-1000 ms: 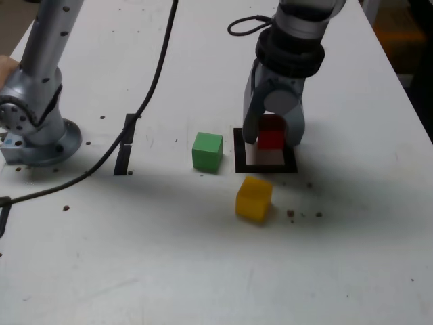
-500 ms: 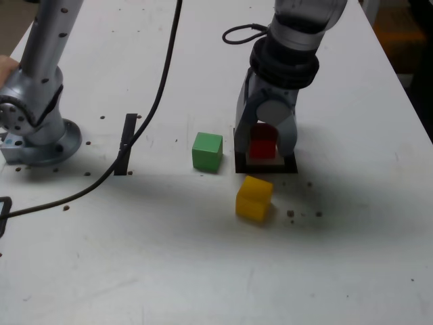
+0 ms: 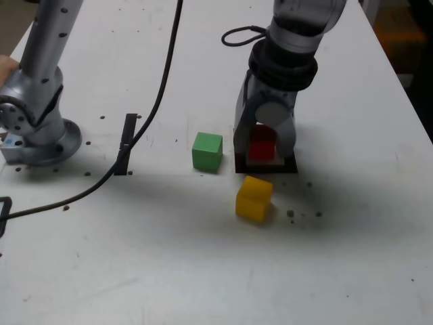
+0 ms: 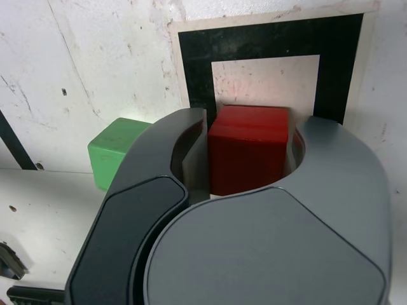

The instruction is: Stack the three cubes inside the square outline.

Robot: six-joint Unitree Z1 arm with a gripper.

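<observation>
The gripper (image 3: 265,150) is closed on the red cube (image 4: 248,147), holding it low over the square outline (image 4: 197,70) so that it forms the stack's base, while the green cube (image 3: 207,150) and yellow cube (image 3: 254,198) wait just beside that outline.

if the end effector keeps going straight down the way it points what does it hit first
Probably the square outline: the end effector, pointing down, holds the red cube right over the outline's white interior. Whether the cube already rests on it cannot be told.
</observation>
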